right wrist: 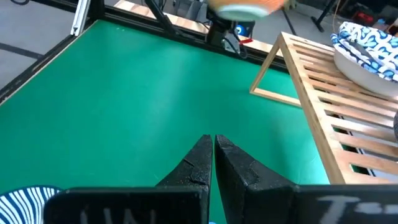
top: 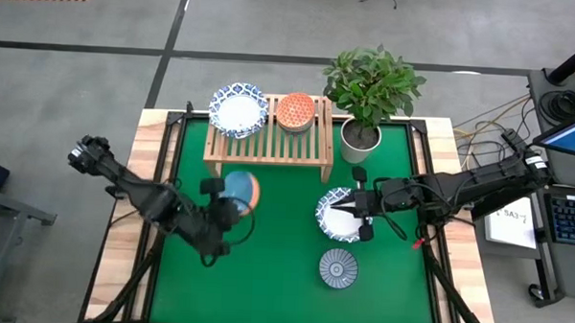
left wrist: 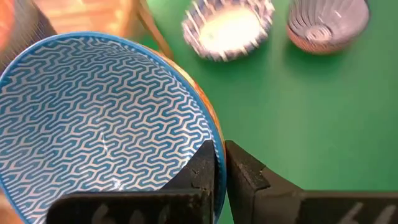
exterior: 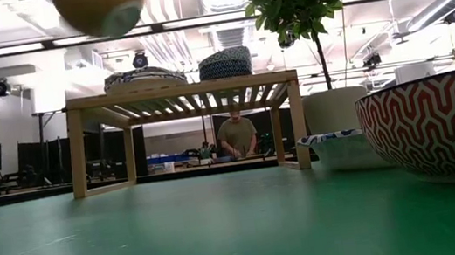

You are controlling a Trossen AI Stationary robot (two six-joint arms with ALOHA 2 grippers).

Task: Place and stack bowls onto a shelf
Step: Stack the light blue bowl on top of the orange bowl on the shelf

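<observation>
Green matting (top: 283, 276) covers the table, with the shelf (top: 268, 142) at upper centre carrying a blue-rimmed white bowl (top: 238, 110) and an orange-red bowl (top: 295, 112). Left of centre, a light-blue bowl (top: 239, 191) is held aloft, clamped at its rim by the left gripper (left wrist: 221, 163). Right of centre, the right gripper (top: 364, 216), fingers together, is seen at another blue-rimmed bowl (top: 336, 213).

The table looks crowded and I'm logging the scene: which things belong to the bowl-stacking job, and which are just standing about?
Job: wooden shelf; white blue-rimmed bowl and orange-red bowl on it; blue-lined bowl in the left gripper; blue-rimmed bowl at the right gripper; grey-blue bowl.

Standing about: potted plant; person beyond the table.
</observation>
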